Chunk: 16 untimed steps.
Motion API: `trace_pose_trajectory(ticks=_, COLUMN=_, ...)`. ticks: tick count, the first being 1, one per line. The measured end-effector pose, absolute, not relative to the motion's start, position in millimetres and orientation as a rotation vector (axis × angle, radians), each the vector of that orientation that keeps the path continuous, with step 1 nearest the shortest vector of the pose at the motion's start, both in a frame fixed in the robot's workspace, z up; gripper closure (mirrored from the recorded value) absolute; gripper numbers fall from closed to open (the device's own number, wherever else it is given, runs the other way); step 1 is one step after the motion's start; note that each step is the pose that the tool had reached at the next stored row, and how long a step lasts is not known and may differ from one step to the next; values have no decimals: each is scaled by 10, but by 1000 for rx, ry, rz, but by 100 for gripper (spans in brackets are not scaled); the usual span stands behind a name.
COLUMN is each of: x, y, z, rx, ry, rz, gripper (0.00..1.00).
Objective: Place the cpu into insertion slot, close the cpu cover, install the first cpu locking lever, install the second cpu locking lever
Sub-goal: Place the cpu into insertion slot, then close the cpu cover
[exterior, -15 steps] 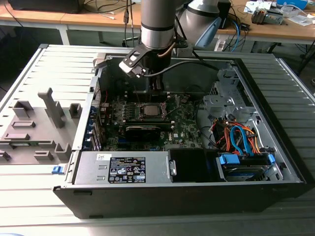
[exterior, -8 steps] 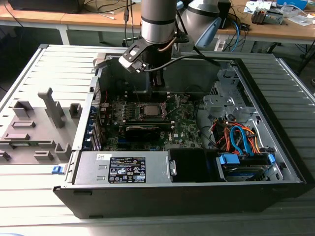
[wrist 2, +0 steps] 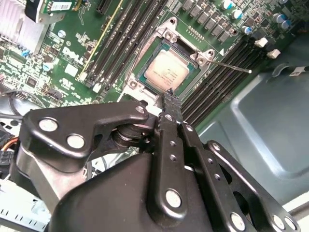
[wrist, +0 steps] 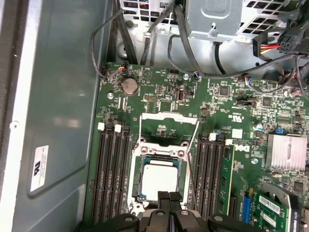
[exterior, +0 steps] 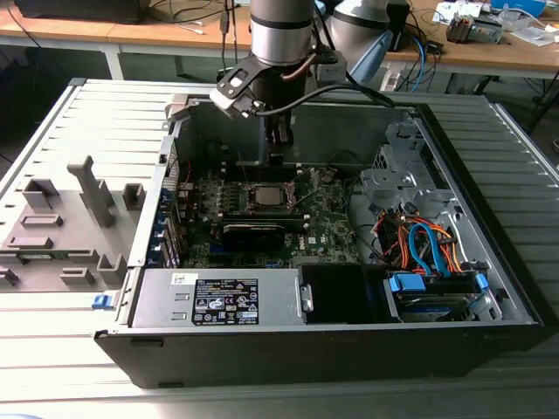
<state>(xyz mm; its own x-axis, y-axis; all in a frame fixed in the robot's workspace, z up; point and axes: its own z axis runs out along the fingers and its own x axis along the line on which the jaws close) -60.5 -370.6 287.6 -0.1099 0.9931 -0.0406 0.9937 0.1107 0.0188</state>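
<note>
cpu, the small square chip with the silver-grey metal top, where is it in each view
Exterior view: the small square silver-grey cpu on the green motherboard, under the black gripper.
Second wrist view: cpu in the silver-rimmed insertion slot, just past the gripper.
First wrist view: cpu in that slot, beside the gripper.
Shared landmark: the gripper beside the cpu.

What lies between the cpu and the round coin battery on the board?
In the first wrist view, the cpu cover, swung open, lies between the cpu and the coin battery.
</note>
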Motion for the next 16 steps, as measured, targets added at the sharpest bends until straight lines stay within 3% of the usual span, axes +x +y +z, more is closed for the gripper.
trace_pose_trajectory(ticks=16, x=-576, y=-3747, z=2879, rx=2067, ry=2309, rz=-21, gripper=89)
